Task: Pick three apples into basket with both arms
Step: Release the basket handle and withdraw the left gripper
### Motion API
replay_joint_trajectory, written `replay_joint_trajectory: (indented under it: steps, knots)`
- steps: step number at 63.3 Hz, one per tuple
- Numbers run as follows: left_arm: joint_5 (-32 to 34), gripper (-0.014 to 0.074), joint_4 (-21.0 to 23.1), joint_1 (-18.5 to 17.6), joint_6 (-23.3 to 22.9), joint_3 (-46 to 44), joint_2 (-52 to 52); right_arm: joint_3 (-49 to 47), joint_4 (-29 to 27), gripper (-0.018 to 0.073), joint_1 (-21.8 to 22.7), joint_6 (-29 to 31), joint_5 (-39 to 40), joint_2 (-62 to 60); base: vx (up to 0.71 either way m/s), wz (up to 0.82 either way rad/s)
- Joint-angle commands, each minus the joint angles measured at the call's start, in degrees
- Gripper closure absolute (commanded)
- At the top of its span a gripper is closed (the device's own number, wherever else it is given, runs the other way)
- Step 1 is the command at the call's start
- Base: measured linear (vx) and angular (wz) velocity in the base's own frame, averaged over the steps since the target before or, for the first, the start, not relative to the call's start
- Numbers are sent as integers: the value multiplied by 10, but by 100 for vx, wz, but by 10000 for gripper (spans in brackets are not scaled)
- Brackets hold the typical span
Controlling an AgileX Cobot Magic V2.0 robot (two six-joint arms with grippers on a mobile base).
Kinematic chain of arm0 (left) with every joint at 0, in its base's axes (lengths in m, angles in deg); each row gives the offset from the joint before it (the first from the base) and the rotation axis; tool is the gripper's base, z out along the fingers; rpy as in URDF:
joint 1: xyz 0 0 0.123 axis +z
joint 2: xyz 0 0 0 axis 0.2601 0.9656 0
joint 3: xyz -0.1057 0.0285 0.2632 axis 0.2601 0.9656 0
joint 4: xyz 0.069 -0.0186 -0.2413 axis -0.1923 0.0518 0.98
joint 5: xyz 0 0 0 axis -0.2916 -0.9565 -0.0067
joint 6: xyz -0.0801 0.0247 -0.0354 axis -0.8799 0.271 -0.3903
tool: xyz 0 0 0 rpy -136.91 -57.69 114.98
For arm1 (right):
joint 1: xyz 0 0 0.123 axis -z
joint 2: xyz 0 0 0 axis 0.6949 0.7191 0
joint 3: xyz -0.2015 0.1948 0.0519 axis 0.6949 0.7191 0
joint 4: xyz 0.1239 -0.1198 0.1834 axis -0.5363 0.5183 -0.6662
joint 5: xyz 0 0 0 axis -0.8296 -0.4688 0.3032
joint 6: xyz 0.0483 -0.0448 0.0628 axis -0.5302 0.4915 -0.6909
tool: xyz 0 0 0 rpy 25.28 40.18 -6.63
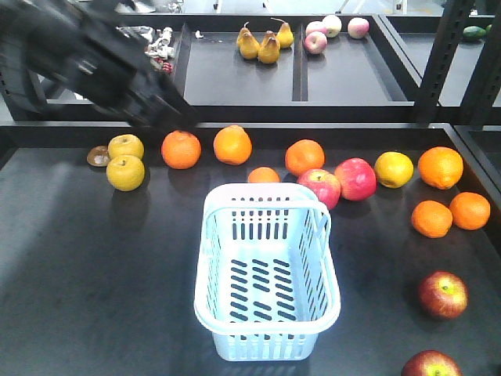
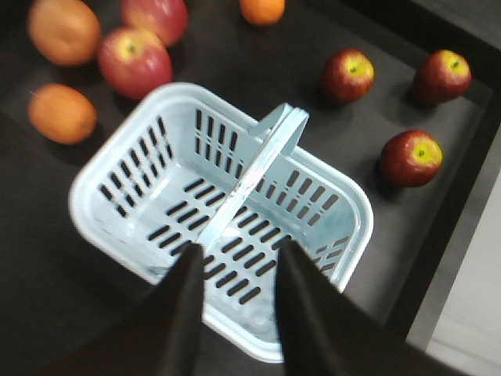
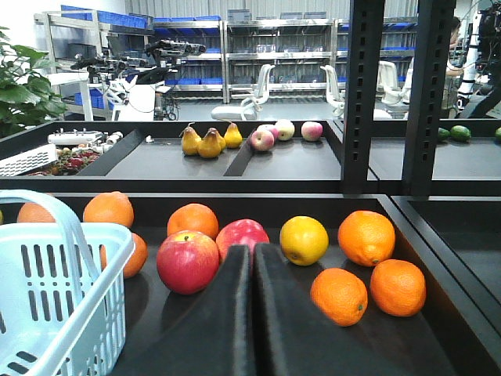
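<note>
Left wrist-mounted view: the left pincer [image 2: 240,252] hangs spread and empty above the near rim of the pale blue basket [image 2: 82,196], whose handle [image 2: 258,157] stands raised across it. Right of the basket, three dark red apples [image 2: 347,74] lie apart on the black counter [image 2: 47,258]. In the right wrist-mounted view, the right pincer [image 3: 252,251] is pressed together, gripping nothing.

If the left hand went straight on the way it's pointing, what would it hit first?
Most likely the basket: the left hand, fingers apart, points at its near rim and slotted floor. Depth is unclear in the wrist view, so I can't say which part it meets first.
</note>
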Motion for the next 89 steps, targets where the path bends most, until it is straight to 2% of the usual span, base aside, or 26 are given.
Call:
replay_joint_trajectory:
  steps: [1, 10, 18, 34, 43, 52, 57, 63, 68, 77, 89]
  knots:
    - [-1, 588, 8, -1, -19, -19, -77, 8, 8, 566, 3, 0, 44, -8, 0, 0]
    - [0, 605, 4, -1, -24, 7, -161, 8, 8, 566, 3, 0, 44, -8, 0, 0]
    - [14, 605, 4, -1, -20, 99, -251, 8, 8, 566, 3, 0, 44, -8, 0, 0]
    - [171, 605, 8, -1, -21, 418, -474, 8, 4, 566, 3, -3, 45, -8, 0, 0]
    - [276, 604, 61, -1, -21, 611, -590, 8, -11, 566, 3, -3, 48, -8, 0, 0]
    - [350, 604, 97, -1, -21, 742, -670, 8, -53, 566, 3, -6, 48, -8, 0, 0]
    - [364, 604, 96, -1, -21, 778, -696, 8, -113, 566, 3, -32, 50, -8, 0, 0]
    - [366, 604, 94, -1, -21, 793, -711, 6, -211, 564, 3, -90, 63, -8, 0, 0]
    - [371, 604, 94, -1, -21, 794, -715, -11, -251, 564, 3, -99, 53, -8, 0, 0]
    - [378, 604, 94, -1, -21, 794, -716, -102, -234, 564, 3, -69, -46, 7, 0, 0]
    - [378, 604, 94, -1, -21, 794, -716, -283, -199, 564, 3, -26, -277, 141, 0, 0]
